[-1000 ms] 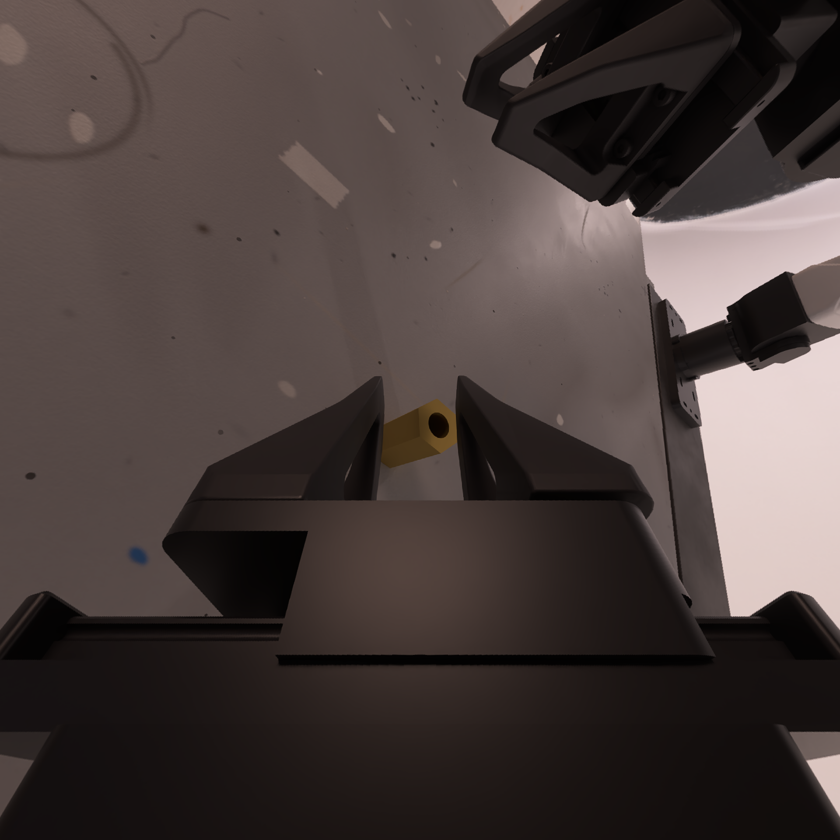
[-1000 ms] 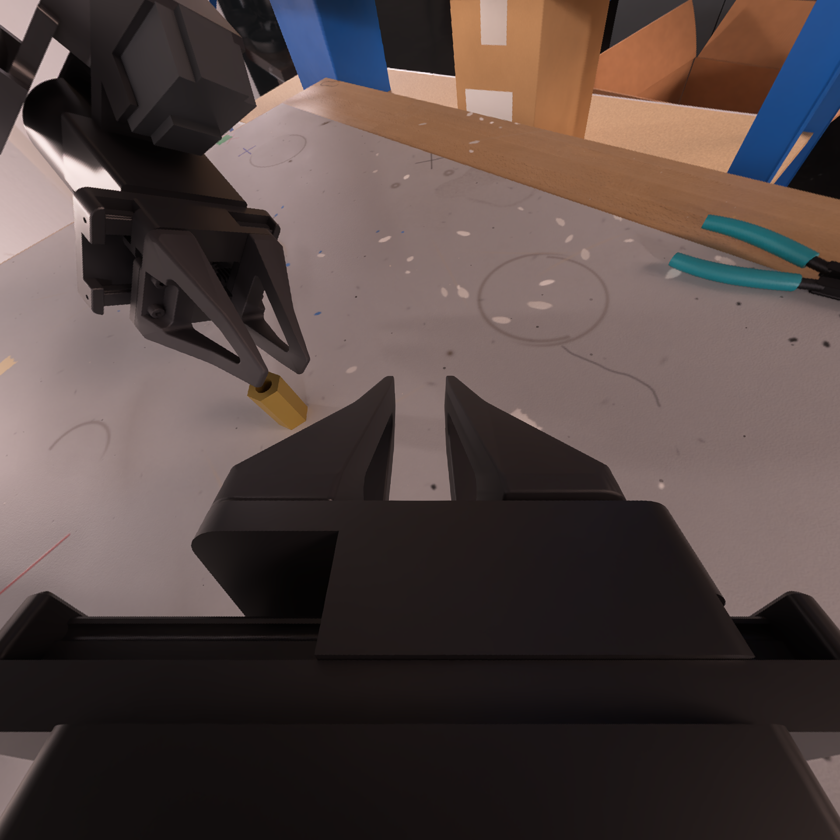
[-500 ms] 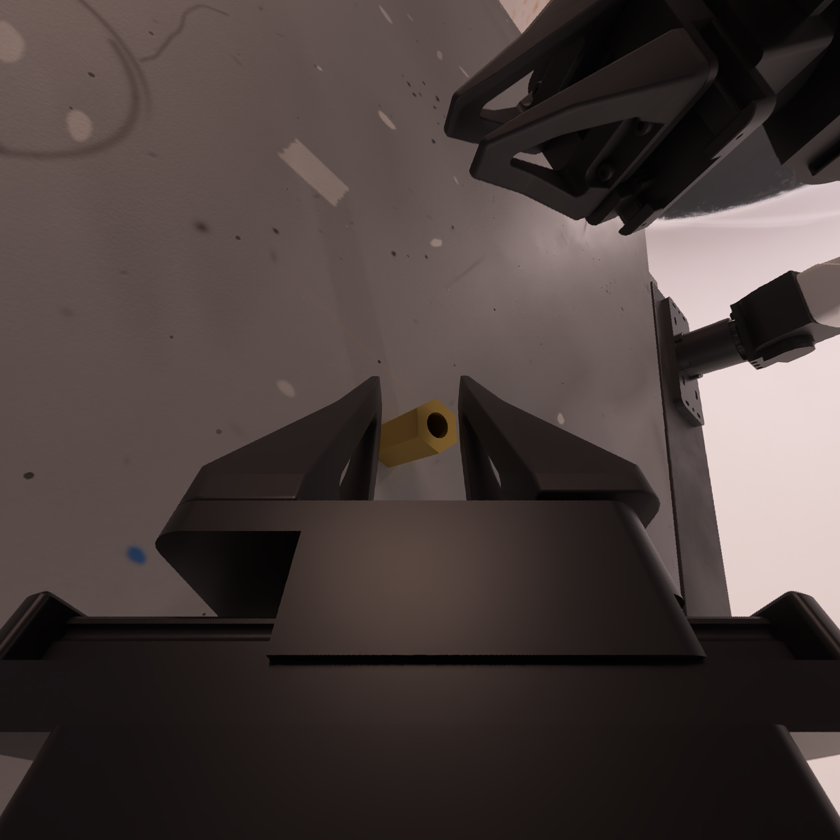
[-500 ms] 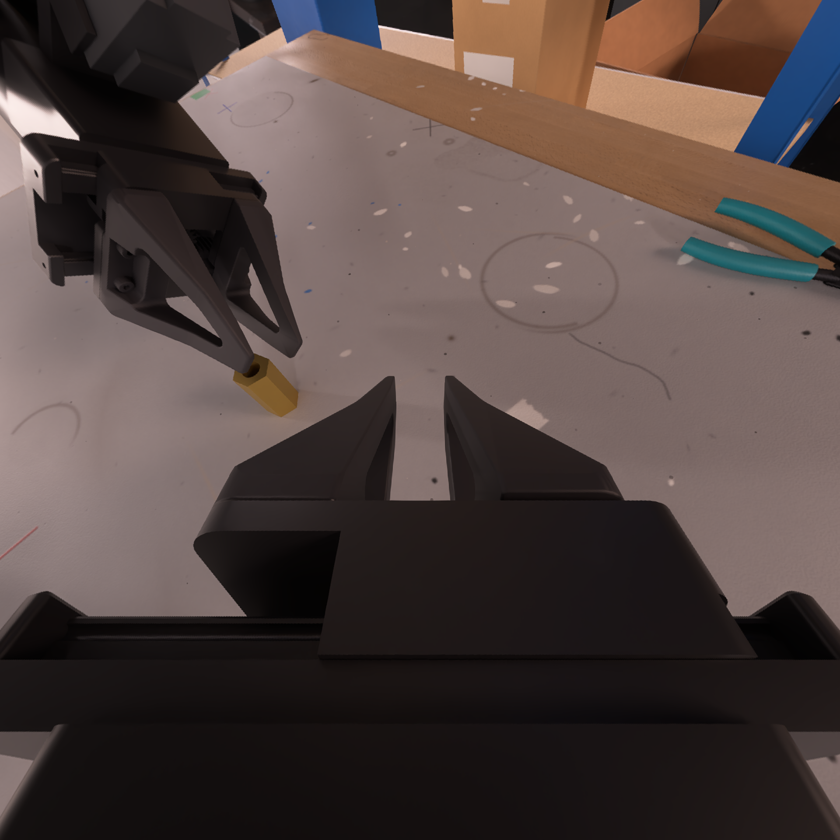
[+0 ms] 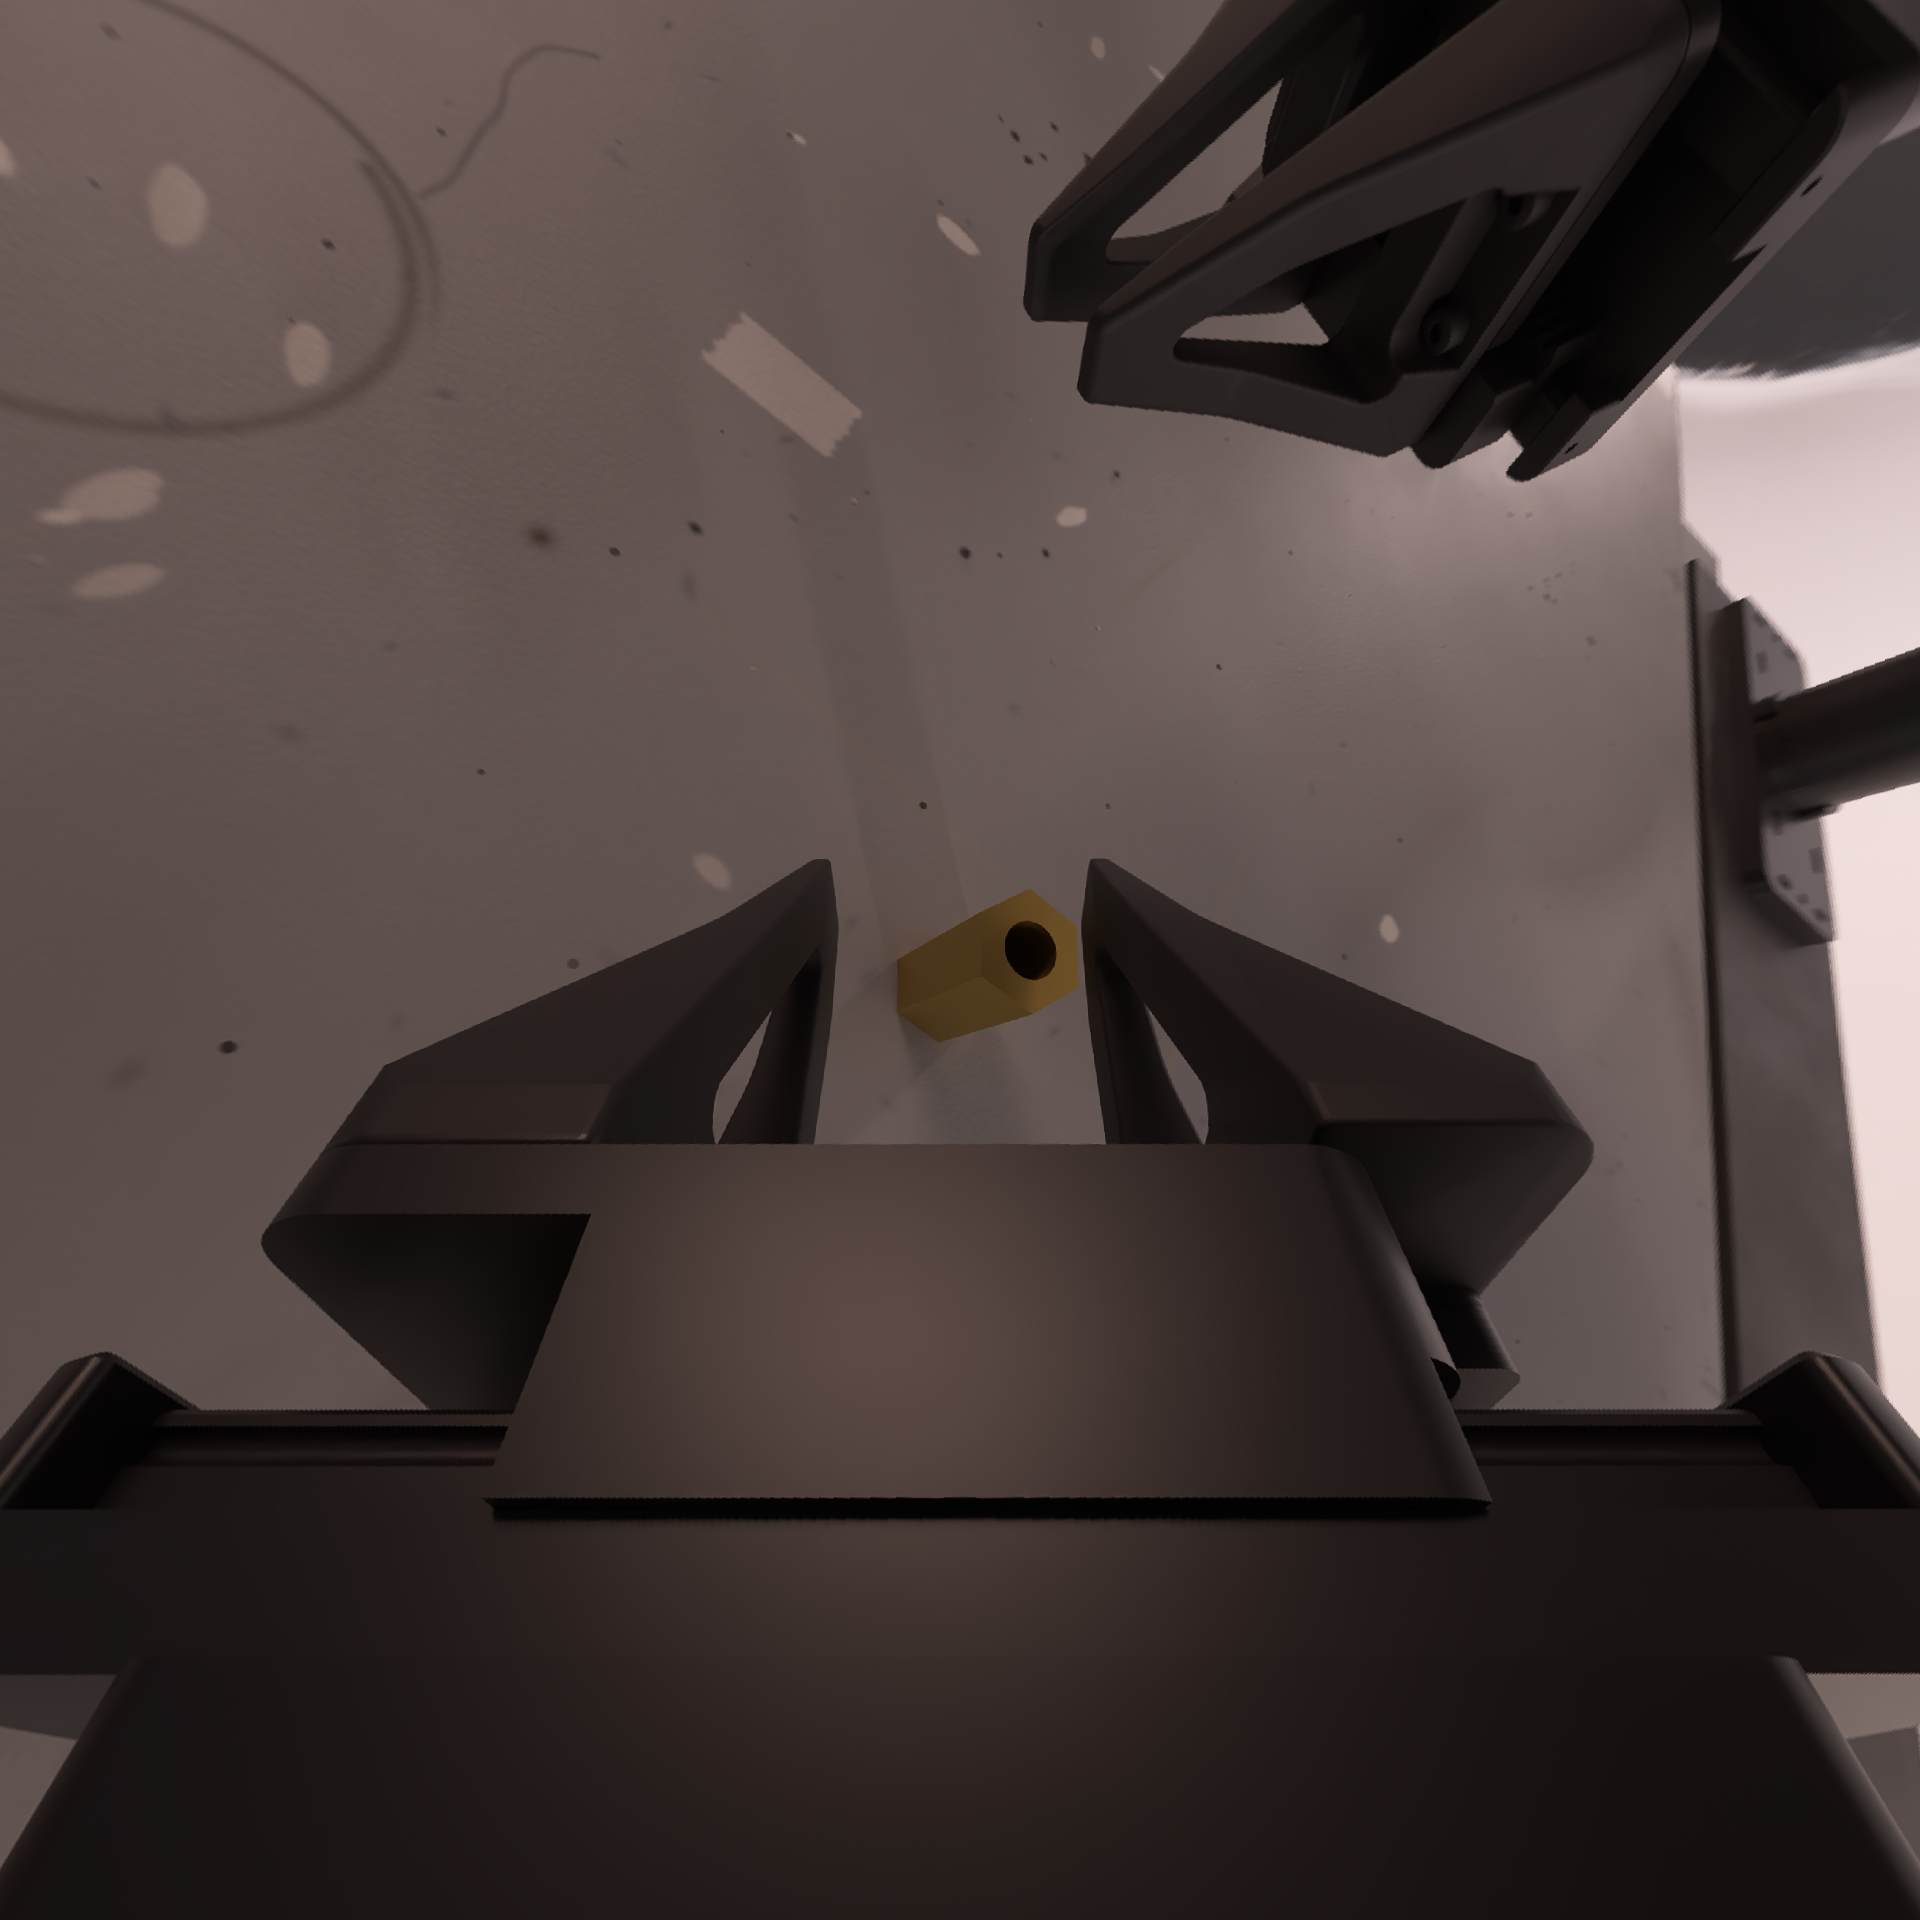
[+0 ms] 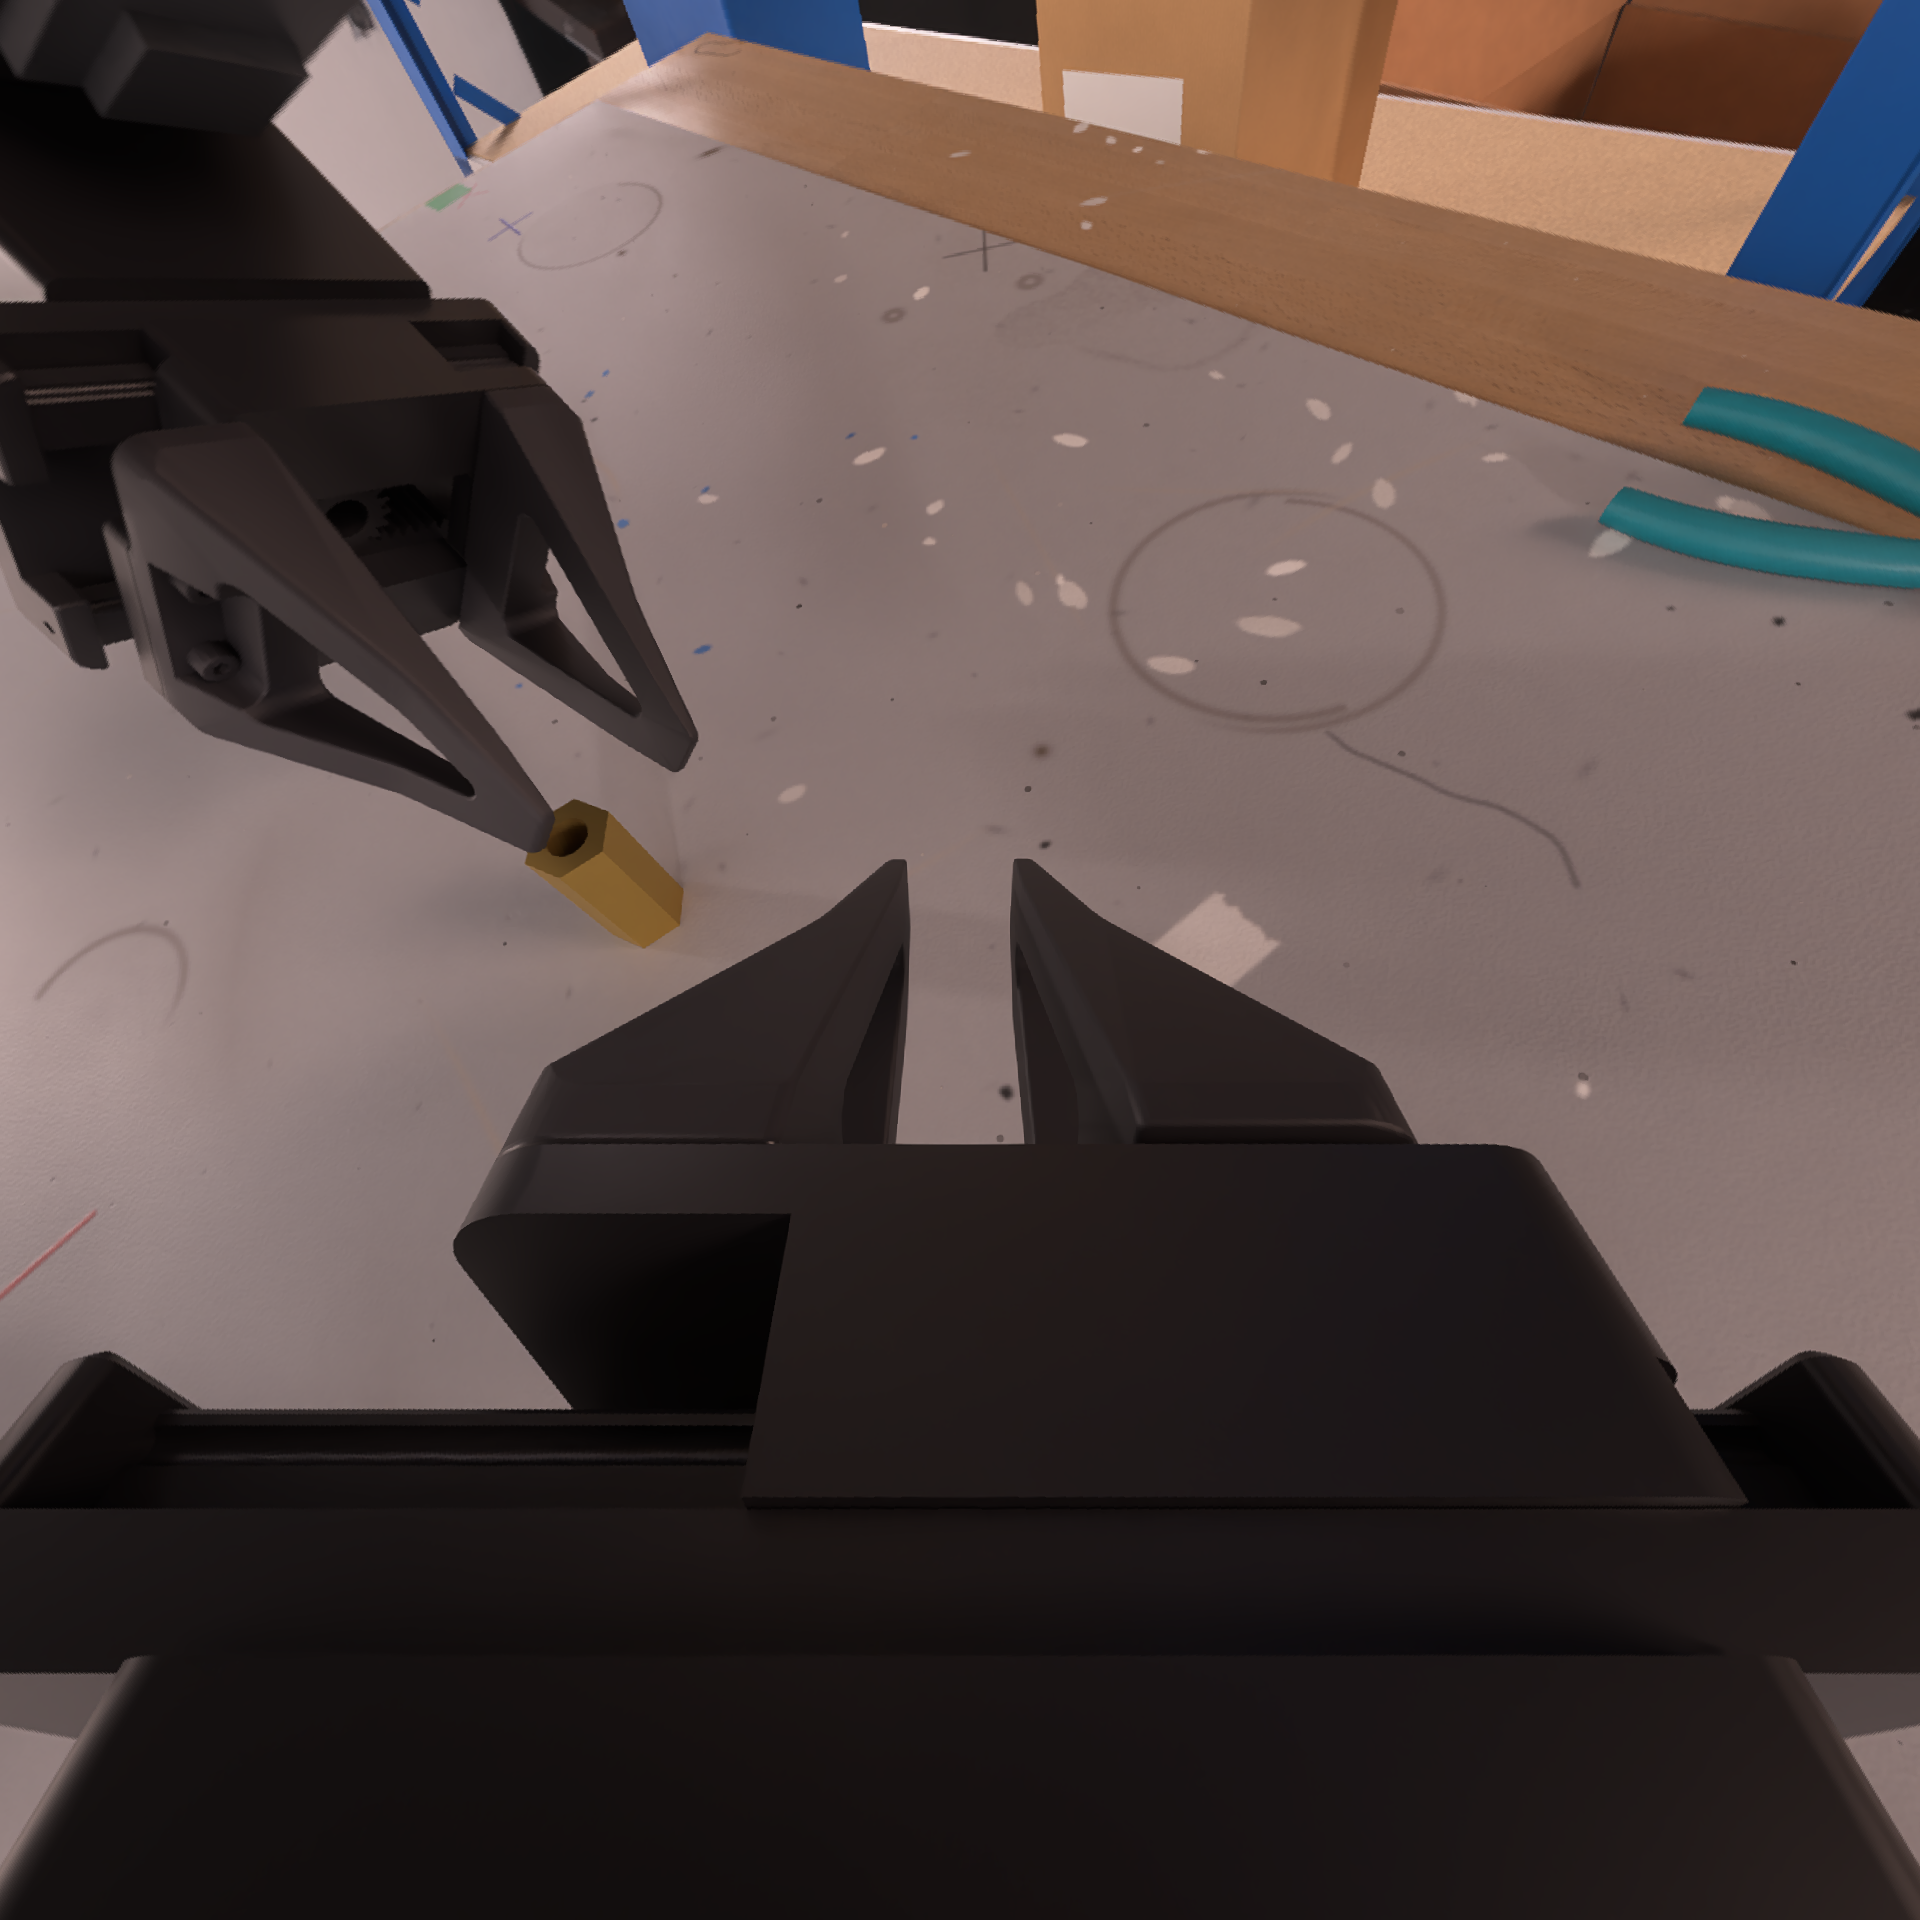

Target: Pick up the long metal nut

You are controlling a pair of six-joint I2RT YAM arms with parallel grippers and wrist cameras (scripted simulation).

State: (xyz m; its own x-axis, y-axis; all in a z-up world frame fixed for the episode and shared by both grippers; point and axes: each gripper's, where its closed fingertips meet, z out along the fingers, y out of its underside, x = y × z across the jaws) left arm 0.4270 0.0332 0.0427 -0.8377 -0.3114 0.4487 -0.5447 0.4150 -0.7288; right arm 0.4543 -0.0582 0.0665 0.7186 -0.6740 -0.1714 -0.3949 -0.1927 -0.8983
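The long metal nut [image 5: 982, 961] is a brass-coloured hex piece with a bore. It stands upright on the grey table [image 5: 416, 727], lower end down. My left gripper [image 5: 960, 873] is open and straddles the nut, with a gap on the left side. In the right wrist view one left fingertip [image 6: 525, 826] touches the nut's [image 6: 608, 878] raised end. My right gripper [image 6: 961, 868] hovers empty just right of the nut, jaws close together with a narrow gap. It also shows in the left wrist view [image 5: 1070, 332].
Teal-handled pliers [image 6: 1787, 499] lie at the far right by the wooden bench edge [image 6: 1247, 229]. A cardboard box [image 6: 1205, 73] and blue posts [image 6: 1829, 156] stand behind. A strip of tape [image 6: 1216, 935] lies on the table. The right arm's mount [image 5: 1766, 769] is at the table edge.
My left jaws have opened a little wider around the nut; the nut stays upright between them. My right gripper has moved closer to the nut.
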